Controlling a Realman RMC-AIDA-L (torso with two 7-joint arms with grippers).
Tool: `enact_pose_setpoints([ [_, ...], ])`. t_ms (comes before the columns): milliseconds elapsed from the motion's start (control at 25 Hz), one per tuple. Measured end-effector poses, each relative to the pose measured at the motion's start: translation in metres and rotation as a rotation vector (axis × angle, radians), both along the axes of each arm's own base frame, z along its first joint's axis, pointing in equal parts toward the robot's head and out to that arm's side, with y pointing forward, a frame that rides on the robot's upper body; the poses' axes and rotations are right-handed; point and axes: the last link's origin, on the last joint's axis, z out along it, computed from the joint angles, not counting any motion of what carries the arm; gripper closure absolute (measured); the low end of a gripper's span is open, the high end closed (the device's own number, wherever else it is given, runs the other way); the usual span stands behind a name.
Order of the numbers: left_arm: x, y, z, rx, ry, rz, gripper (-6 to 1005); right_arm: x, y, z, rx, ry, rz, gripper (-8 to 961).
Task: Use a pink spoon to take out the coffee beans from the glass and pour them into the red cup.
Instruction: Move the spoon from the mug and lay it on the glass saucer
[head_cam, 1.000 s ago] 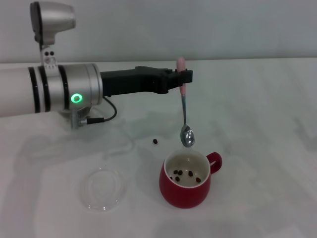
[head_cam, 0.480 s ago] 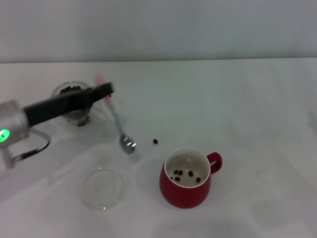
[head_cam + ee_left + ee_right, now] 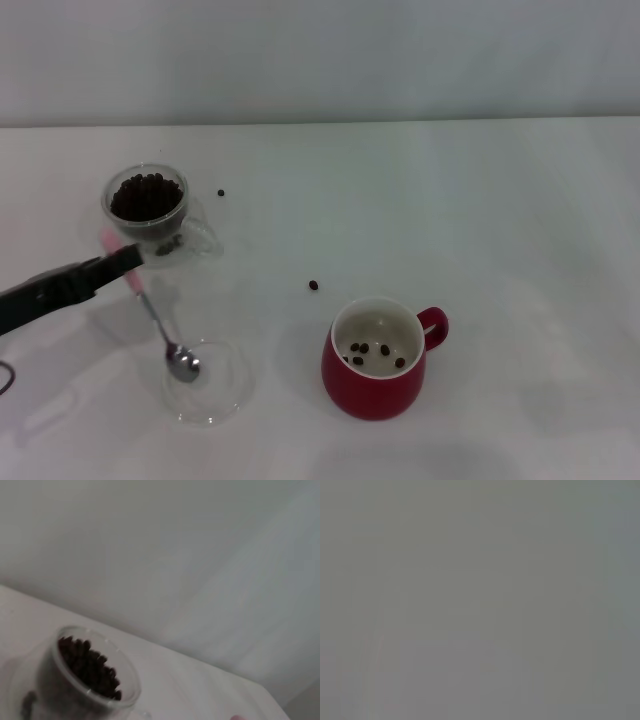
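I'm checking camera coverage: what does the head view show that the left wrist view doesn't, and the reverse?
Only the head view shows the left tool gripping the pink spoon with its bowl over the clear dish, the red cup with a few beans inside, and two stray beans on the table. Only the left wrist view shows the wall up close. Both show the glass full of coffee beans.

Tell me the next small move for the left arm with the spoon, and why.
Probably lower the spoon onto the clear dish and let go of it. The left gripper holds its pink handle, the bowl looks empty over the dish, and the red cup already holds a few beans.
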Motion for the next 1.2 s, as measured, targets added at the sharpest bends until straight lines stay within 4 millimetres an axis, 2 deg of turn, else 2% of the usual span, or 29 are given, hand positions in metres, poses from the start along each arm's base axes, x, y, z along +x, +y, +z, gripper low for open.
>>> enact_pose_setpoints([
  [160,-0.012,-0.01,0.003,0.011,0.01,0.025,876,-0.001,0.001,0.0,0.007,0.024,0.001,230],
  [360,-0.017,-0.013,0.001,0.0,0.015,0.037,875,-0.002,0.0,-0.005,0.0,0.042,0.008,230],
  [680,-0.011,-0.013,-0.016,-0.021,0.014,0.011,876,-0.002,-0.003,-0.007,-0.014,0.061,0.018,229],
  [1000,-0.01,-0.012,-0.014,0.009,-0.003,0.012,875,-0.001,-0.005,-0.007,-0.016,0.066,0.013,229],
  [1200,-0.008,-0.01,-0.024,-0.009,0.0,0.002,876,-0.001,-0.004,-0.007,-0.013,0.064,0.017,229],
])
